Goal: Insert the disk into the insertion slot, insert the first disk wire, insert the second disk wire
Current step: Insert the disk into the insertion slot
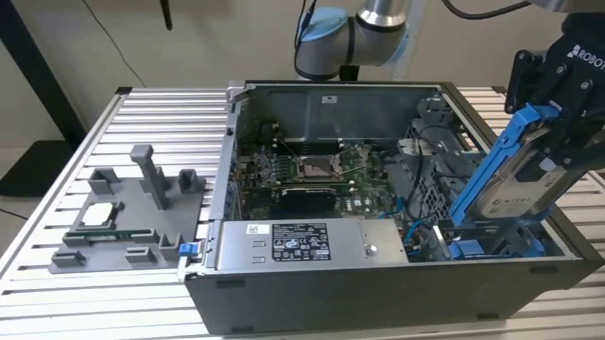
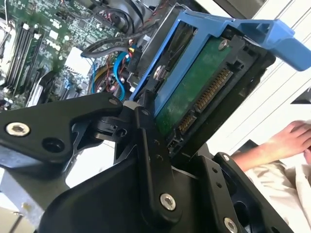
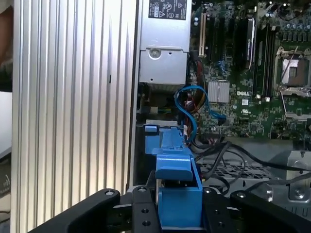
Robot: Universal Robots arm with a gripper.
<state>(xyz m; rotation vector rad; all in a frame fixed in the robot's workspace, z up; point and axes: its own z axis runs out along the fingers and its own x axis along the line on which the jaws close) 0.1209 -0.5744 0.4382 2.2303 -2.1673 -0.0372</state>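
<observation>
The gripper (image 1: 551, 145) is clamped on the disk (image 1: 515, 180); the disk hangs above the insertion slot (image 1: 440, 198), its long axis steeply tilted, its lower end nearest the slot.

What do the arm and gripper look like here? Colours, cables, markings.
The arm has silver-grey tube sections and light blue joint caps, with a black cable beside it. The gripper is matte black with white lettering, jointed linkage fingers and silver screw heads.
</observation>
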